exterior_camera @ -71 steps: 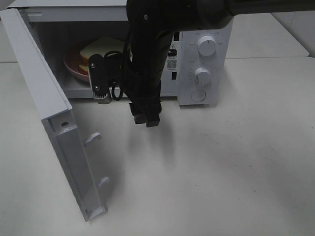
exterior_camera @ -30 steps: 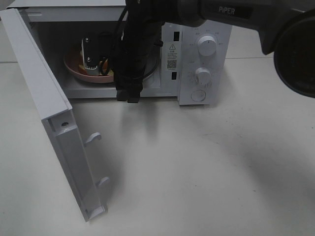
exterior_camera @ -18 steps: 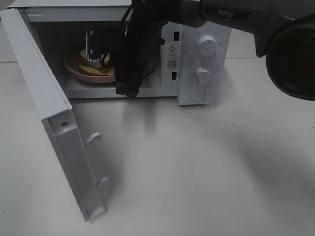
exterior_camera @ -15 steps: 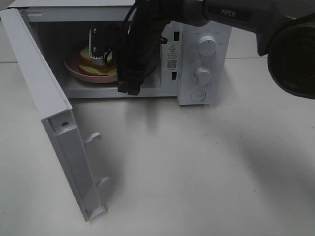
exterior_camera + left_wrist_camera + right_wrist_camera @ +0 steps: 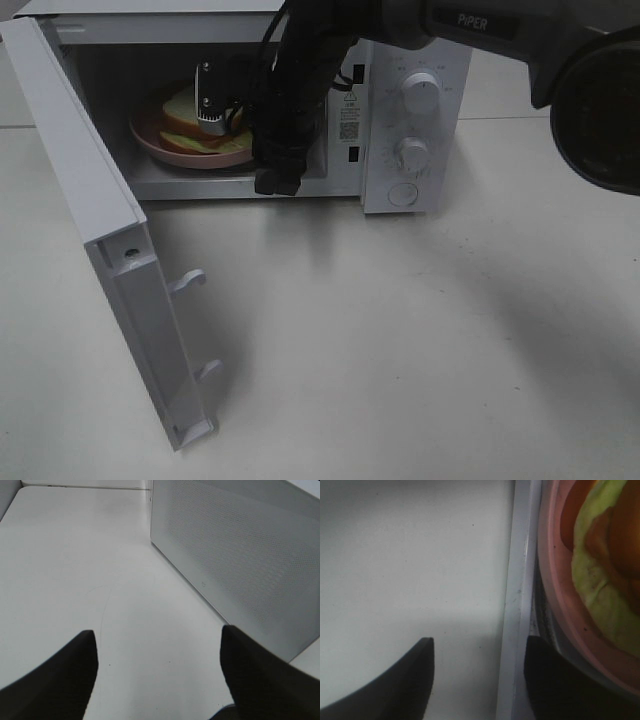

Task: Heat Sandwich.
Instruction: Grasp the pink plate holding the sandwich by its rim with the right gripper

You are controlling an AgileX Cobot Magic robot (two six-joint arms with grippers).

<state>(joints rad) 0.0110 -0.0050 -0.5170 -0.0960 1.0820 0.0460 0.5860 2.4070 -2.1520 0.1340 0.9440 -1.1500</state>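
The sandwich point(image 5: 183, 108) lies on a round pink plate point(image 5: 190, 157) inside the open microwave point(image 5: 436, 60). My right gripper point(image 5: 278, 186) hangs at the front sill of the opening, just right of the plate, open and with nothing between its fingers. In the right wrist view the right gripper point(image 5: 479, 645) straddles the white sill point(image 5: 517, 605). The plate's rim point(image 5: 560, 595) and the sandwich's green lettuce and red filling point(image 5: 600, 580) are beside one finger. The left gripper point(image 5: 157, 630) stands open over bare table, out of the exterior high view.
The microwave door point(image 5: 95, 195) is swung wide to the left, with its latch hooks point(image 5: 190, 282) pointing toward the table's middle. Two knobs point(image 5: 420, 92) and a round button are on the panel at right. A perforated white panel point(image 5: 240, 565) stands beside the left gripper.
The right gripper went from over the table up to the microwave's sill, then shifted slightly right. Its wrist camera moved partly off the sandwich, so more bread shows. Plate and sandwich stayed put.
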